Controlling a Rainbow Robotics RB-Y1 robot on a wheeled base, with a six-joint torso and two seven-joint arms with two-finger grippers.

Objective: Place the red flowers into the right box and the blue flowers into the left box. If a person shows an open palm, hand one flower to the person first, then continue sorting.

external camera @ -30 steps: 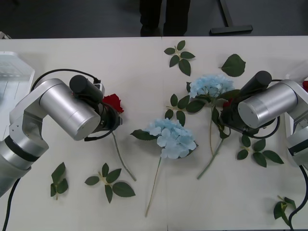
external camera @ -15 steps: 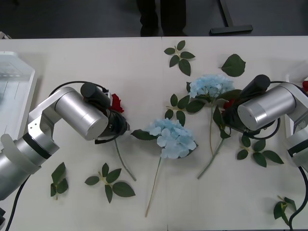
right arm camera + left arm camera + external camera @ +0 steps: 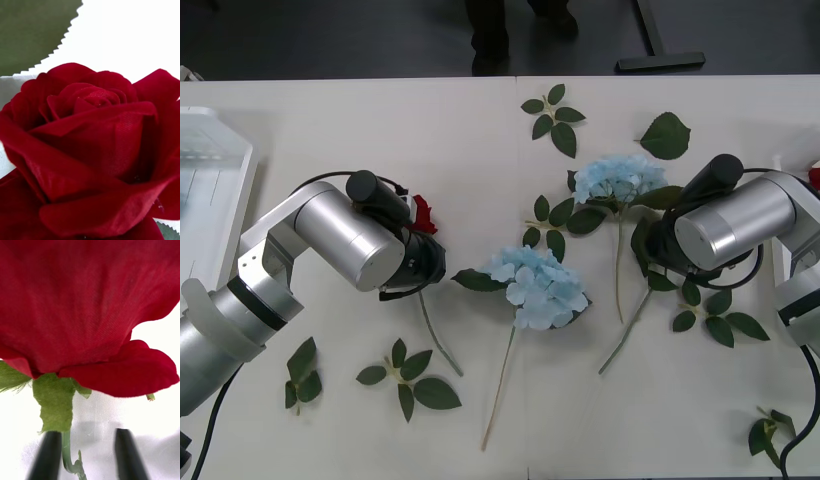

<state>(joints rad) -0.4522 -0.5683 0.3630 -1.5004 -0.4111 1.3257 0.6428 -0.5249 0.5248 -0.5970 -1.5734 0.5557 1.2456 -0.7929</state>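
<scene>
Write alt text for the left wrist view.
A red rose seen from very close, its green stem running down between the left gripper's two black fingers, which stand apart on either side of it over the white table.

Two blue flowers (image 3: pixel 538 286) lie mid-table; left box (image 3: pixel 210 190) apparently at table's left edge.
</scene>
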